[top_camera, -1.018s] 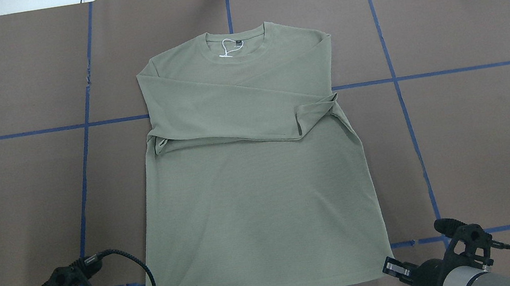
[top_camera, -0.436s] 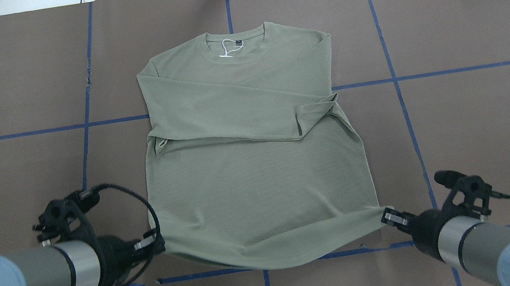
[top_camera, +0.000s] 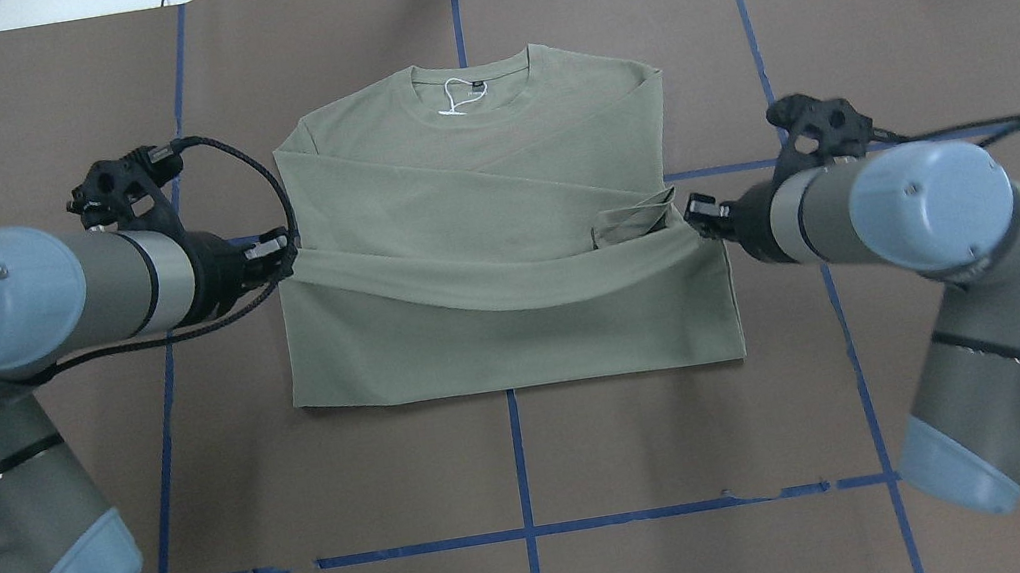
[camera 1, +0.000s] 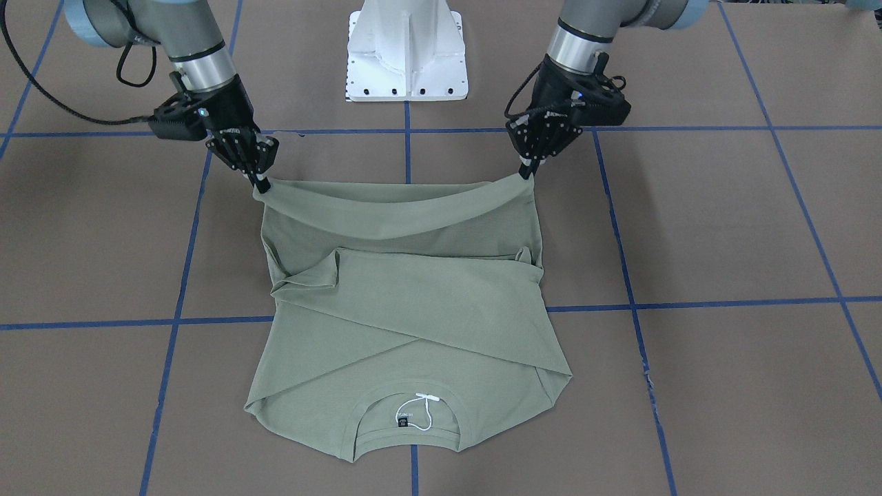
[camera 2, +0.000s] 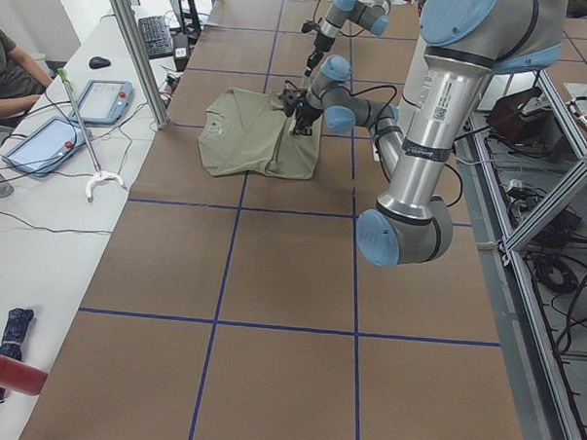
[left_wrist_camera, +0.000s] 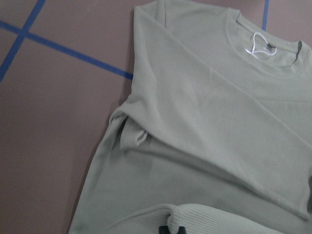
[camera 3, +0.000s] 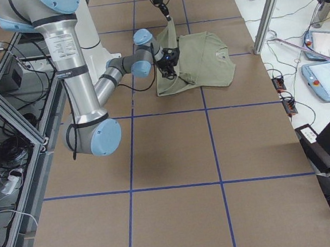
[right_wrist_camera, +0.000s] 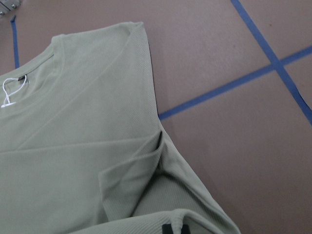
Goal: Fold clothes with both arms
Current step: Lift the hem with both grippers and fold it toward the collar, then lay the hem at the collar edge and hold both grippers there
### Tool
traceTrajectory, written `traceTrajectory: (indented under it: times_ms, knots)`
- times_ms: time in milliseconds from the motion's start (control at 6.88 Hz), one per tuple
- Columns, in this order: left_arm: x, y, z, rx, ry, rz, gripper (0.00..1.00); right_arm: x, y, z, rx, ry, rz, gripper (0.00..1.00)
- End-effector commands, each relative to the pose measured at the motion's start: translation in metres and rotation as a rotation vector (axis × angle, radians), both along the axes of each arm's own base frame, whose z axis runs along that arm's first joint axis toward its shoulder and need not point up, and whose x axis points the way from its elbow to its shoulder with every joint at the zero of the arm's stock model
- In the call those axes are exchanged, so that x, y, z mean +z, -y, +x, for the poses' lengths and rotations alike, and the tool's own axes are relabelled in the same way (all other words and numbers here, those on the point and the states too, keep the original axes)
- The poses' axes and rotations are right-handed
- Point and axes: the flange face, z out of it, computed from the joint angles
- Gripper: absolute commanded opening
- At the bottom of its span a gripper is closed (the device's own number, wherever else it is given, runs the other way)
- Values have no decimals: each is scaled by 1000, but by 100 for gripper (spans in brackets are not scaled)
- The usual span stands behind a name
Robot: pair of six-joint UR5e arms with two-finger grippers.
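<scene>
The sleeves lie crossed on the shirt. The left claw and right claw, each clamped on a hem corner, hold it about halfway up. Reaching the collar and releasing remain.

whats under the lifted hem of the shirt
The hem, held up by the left gripper and right gripper, hangs over the lower body of the shirt and the crossed sleeves. The table beneath the cloth is covered.
</scene>
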Motion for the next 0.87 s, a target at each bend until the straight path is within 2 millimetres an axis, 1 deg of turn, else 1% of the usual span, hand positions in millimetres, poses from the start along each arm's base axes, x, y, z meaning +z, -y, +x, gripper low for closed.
traceTrajectory:
  times_ms: [0, 145, 291, 436, 581, 727]
  knots:
    - [33, 79, 10, -55, 5, 43, 0, -12, 89, -1, 42, -91, -21, 0]
    - [55, 103, 13, -63, 32, 67, 0, -10, 123, -4, 65, -118, -30, 0]
    - [70, 121, 17, -78, 25, 79, 0, -9, 150, -16, 80, -140, -52, 0]
    - [78, 139, 34, -83, 39, 70, 0, -2, 176, -27, 92, -171, -79, 0]
    - [83, 150, 41, -103, 40, 81, 0, 5, 196, -36, 99, -200, -99, 0]
    - [87, 162, 53, -112, 49, 81, 0, 10, 215, -43, 105, -223, -120, 0]
